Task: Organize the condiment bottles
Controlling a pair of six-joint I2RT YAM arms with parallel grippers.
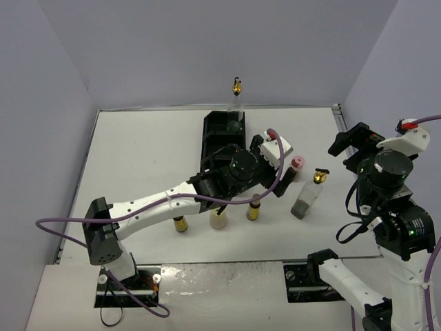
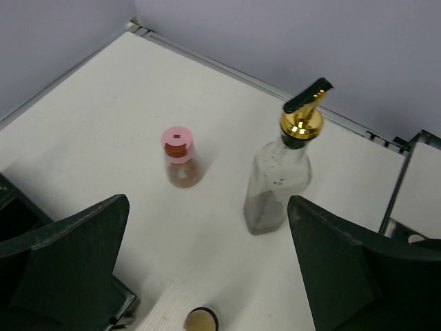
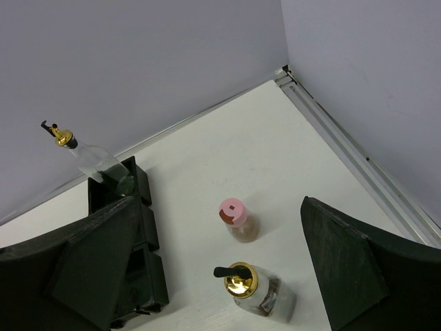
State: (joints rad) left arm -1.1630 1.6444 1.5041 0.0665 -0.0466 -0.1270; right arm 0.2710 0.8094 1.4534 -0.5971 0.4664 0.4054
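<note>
One tall clear bottle with a gold pourer (image 1: pixel 236 103) (image 3: pixel 96 160) stands in the far compartment of the black tray (image 1: pixel 217 127) (image 3: pixel 143 227). A second tall clear one (image 1: pixel 306 194) (image 2: pixel 278 187) (image 3: pixel 260 293) and the pink-capped bottle (image 1: pixel 298 166) (image 2: pixel 180 162) (image 3: pixel 238 221) stand on the table right of the tray. Two amber bottles (image 1: pixel 180 224) (image 1: pixel 253 211) and a cream one (image 1: pixel 218 219) stand near the tray's front end. My left gripper (image 1: pixel 281 181) (image 2: pixel 208 200) hangs open above the table, facing the pink-capped and clear bottles. My right gripper (image 1: pixel 355 143) (image 3: pixel 220 203) is open, high at the right.
The white table is walled at the back and both sides, with a metal rail (image 3: pixel 344 138) along its edge. My left arm (image 1: pixel 158 207) reaches across the front of the table, passing over the amber and cream bottles.
</note>
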